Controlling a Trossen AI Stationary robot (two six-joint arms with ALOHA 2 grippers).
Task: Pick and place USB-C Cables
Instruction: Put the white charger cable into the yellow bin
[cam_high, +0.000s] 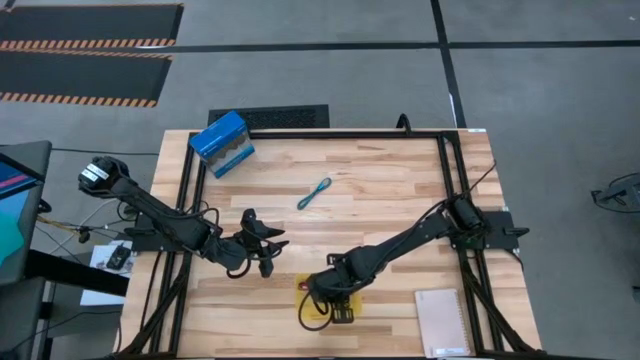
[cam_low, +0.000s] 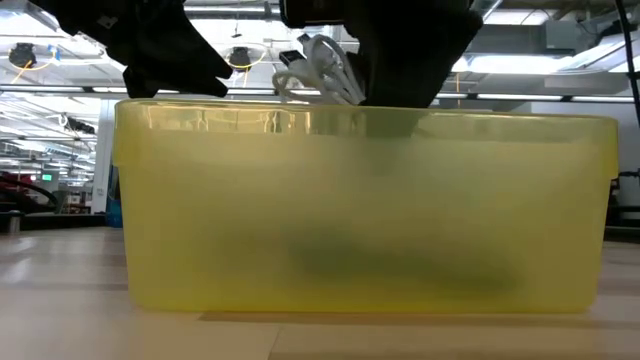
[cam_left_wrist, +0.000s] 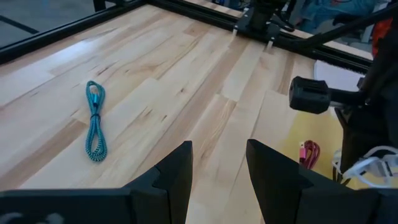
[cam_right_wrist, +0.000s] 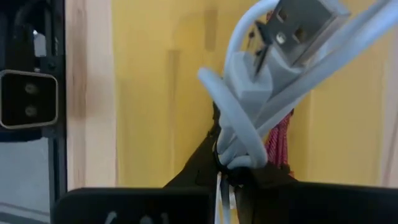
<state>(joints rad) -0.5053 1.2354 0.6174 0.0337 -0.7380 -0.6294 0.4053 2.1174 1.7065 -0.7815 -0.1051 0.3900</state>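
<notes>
Cables were what we were sorting, and at this moment we held the white cable (cam_right_wrist: 249, 106) with the right gripper (cam_high: 322, 291) directly over the yellow tray (cam_low: 360, 200), its jaws clamped on the bundle near the tie. We kept it there, in our judgement, so that letting go would drop it inside the tray walls rather than on the worktop (cam_high: 380, 200). The coil stuck up past the jaws in the right wrist view, its flat metal plug at the far end, so its long axis ran roughly away from the gripper; in the low view its loops showed just above the tray rim. A dark red cable (cam_right_wrist: 281, 140) lay on the tray floor beneath it, already put away.

The teal cable (cam_high: 314, 193) was still out on the worktop, well apart from the tray, stretched in a narrow loop running diagonally from lower left to upper right in the high view. Our left gripper (cam_high: 263, 245) waited near the tray's left, jaws apart and empty, aimed toward that cable, probably to fetch it next.
</notes>
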